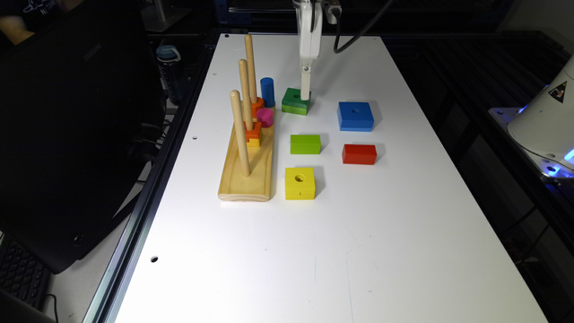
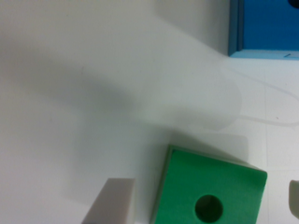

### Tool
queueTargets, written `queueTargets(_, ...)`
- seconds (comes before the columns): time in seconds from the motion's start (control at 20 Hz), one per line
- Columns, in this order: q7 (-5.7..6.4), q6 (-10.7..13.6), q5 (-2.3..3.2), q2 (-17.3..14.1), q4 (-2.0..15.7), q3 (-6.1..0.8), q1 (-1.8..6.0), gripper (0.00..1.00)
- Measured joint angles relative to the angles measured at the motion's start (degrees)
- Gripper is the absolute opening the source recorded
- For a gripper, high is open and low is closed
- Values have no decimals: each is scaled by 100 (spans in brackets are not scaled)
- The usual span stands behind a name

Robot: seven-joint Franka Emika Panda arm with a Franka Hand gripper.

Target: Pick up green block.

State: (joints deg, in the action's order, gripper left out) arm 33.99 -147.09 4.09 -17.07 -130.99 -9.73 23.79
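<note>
On my exterior feed the jaws (image 1: 305, 94) hang straight down from the white wrist onto the green block (image 1: 294, 100), which sits on the white counter (image 1: 341, 233) toward its far end. It lies just beside the wooden peg stand (image 1: 248, 172), on the exterior view's right of it, with the blue square block (image 1: 355, 116) further to the right and apart from it.

From the wrist camera I see the green block (image 2: 210, 186) from above, its round centre hole plain and its square top slightly turned. One pale finger (image 2: 110, 200) stands just beside one edge of the block, and a sliver of the other finger (image 2: 294, 198) shows beyond the opposite edge. The jaws are spread, one finger on each side of the block with a gap visible on both sides; I cannot tell from either feed whether they touch it. A corner of the blue square block (image 2: 266, 25) shows at the edge of that picture.

Nearer on the counter lie a solid lime-green rectangular block (image 1: 305, 144), a red rectangular block (image 1: 359, 154) and a yellow square block (image 1: 300, 183) with a hole, all apart from one another. The stand carries three upright pegs with orange and yellow pieces on the far two, and a blue cylinder (image 1: 267, 92) and a pink cylinder (image 1: 265, 117) stand by it.
</note>
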Motion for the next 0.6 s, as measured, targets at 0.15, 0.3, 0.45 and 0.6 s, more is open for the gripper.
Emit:
queueTargets(0.15, 0, 0, 0, 1, 5, 0, 0, 100)
queueTargets(0.3, 0, 0, 0, 1, 5, 0, 0, 100)
queueTargets(0.45, 0, 0, 0, -4, 4, 0, 0, 100)
queueTargets(0.6, 0, -48, 3, -87, 4, 3, 0, 100)
